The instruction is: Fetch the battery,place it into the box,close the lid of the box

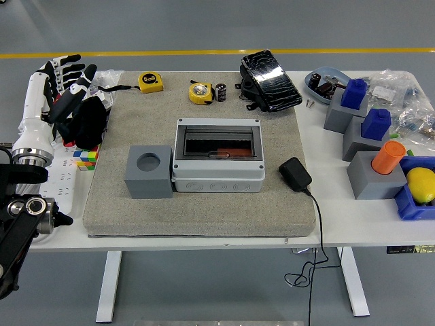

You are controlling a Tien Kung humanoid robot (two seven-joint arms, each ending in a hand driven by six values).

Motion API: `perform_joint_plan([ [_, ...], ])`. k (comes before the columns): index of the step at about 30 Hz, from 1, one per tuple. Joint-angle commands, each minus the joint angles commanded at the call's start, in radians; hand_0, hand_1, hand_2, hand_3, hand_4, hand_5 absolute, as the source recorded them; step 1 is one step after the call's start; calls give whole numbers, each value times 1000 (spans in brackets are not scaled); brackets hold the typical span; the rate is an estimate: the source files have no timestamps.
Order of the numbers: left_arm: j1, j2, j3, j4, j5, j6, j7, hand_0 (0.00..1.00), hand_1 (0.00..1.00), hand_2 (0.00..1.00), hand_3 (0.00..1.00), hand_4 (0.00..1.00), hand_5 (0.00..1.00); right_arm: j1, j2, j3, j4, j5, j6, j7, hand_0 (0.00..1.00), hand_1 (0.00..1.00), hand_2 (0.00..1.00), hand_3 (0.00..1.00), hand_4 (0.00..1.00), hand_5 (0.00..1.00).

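Note:
The battery [221,92], a small black cylinder, stands at the far side of the grey mat, right beside a round yellow tape measure [200,93]. The grey box [218,178] sits mid-mat; its dark window shows a reddish strip inside, and I cannot tell how its lid stands. My left hand [64,83], on a white forearm, hovers at the table's far left with fingers spread and nothing in it, well left of the battery. My right hand is out of view.
A grey cube with a round hole [149,171] touches the box's left side. There is a black power adapter [295,174] with its cord to the right, a black pedal [270,80] behind, a second tape measure [151,82], a black bundle [90,124] by my left hand, and grey and blue blocks [353,105] at the right.

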Motion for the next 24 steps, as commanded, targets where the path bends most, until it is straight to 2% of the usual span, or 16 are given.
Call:
perform_joint_plan([
  [8,19,-14,-3,-9,3,1,-1,706,724,709,741,899,592,-15,-1,-8,-1,6,-8,0,643,657,659,585,995,567],
  [24,38,-10,6,-7,18,-13,21,708,725,710,737,897,595,-23,14,-2,-5,4,-12,2,650,667,677,586,992,568],
])
